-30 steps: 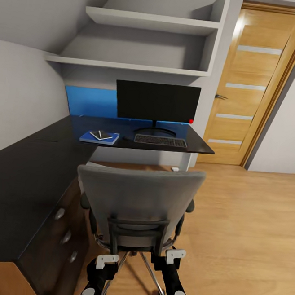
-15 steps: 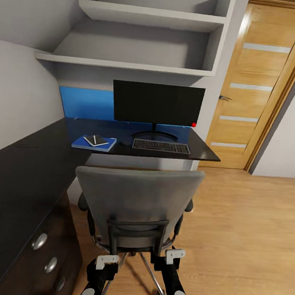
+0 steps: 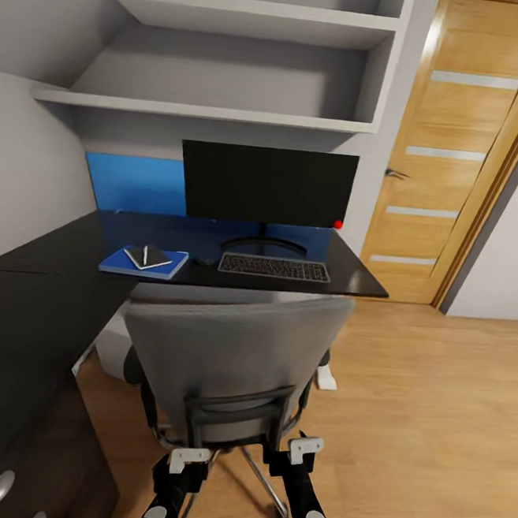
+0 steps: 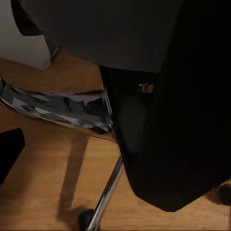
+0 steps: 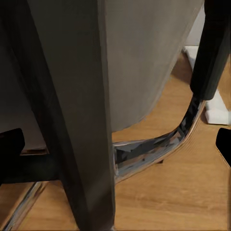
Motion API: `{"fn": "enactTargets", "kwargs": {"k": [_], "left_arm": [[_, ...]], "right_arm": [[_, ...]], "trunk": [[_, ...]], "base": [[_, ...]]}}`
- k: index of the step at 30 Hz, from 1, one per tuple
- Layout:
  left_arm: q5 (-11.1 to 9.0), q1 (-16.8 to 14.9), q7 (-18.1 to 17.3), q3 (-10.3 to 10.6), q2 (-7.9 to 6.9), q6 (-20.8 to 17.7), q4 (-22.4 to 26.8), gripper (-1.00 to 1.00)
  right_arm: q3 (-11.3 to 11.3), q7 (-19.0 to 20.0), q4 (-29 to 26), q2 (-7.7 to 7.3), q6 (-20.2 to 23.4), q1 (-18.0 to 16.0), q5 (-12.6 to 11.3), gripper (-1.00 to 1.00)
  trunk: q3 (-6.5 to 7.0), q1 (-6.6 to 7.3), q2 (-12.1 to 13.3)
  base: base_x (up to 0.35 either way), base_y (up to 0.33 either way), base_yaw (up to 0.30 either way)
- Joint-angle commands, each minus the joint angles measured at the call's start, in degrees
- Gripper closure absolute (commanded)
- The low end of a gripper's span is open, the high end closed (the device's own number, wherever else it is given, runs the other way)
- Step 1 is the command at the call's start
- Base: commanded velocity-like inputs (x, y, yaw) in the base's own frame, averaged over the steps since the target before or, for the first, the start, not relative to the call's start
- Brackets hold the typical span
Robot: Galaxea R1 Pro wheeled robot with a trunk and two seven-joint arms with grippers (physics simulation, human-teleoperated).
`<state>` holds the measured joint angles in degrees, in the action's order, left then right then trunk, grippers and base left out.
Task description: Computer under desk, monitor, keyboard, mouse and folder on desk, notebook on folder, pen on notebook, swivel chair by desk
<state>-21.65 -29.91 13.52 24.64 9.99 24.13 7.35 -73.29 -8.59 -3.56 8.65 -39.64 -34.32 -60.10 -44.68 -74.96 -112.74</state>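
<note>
Both the left gripper (image 3: pixel 178 463) and right gripper (image 3: pixel 294 453) sit against the lower back frame of the chair (image 3: pixel 230 351); I cannot tell whether either is clenched. The chair faces the desk (image 3: pixel 49 302), where monitor (image 3: pixel 268 185), keyboard (image 3: pixel 273 267) and folder (image 3: pixel 144 262) rest

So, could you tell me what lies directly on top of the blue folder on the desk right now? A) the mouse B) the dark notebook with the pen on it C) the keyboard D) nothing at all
B: in the head view the small dark notebook sits on the blue folder with the pen across it, while the mouse and keyboard rest on the desk beside them.
</note>
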Motion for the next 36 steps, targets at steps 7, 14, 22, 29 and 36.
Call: {"fn": "enactTargets", "kwargs": {"k": [7,14,22,29,36], "left_arm": [[-0.68,-0.06,0.63,-0.91,0.00,0.39,-0.06,-1.00],[-0.68,-0.06,0.63,-0.91,0.00,0.39,-0.06,-1.00],[-0.68,-0.06,0.63,-0.91,0.00,0.39,-0.06,-1.00],[-0.68,-0.06,0.63,-0.91,0.00,0.40,-0.06,-1.00],[-0.68,-0.06,0.63,-0.91,0.00,0.40,-0.06,-1.00]], "right_arm": [[1.93,-0.81,0.04,-0.04,-0.35,-0.04,-1.68,-1.00],[1.93,-0.81,0.05,-0.04,-0.35,-0.04,-1.68,-1.00],[1.93,-0.81,0.05,-0.04,-0.35,-0.04,-1.68,-1.00],[1.93,-0.81,0.05,-0.04,-0.35,-0.04,-1.68,-1.00],[1.93,-0.81,0.05,-0.04,-0.35,-0.04,-1.68,-1.00]], "trunk": [[-0.04,-0.02,-0.02],[-0.04,-0.02,-0.02],[-0.04,-0.02,-0.02],[-0.04,-0.02,-0.02],[-0.04,-0.02,-0.02]], "base": [[0.300,-0.198,0.000],[0.264,-0.169,0.000],[0.230,-0.081,0.000],[0.272,-0.012,0.000],[0.309,-0.001,0.000]]}}
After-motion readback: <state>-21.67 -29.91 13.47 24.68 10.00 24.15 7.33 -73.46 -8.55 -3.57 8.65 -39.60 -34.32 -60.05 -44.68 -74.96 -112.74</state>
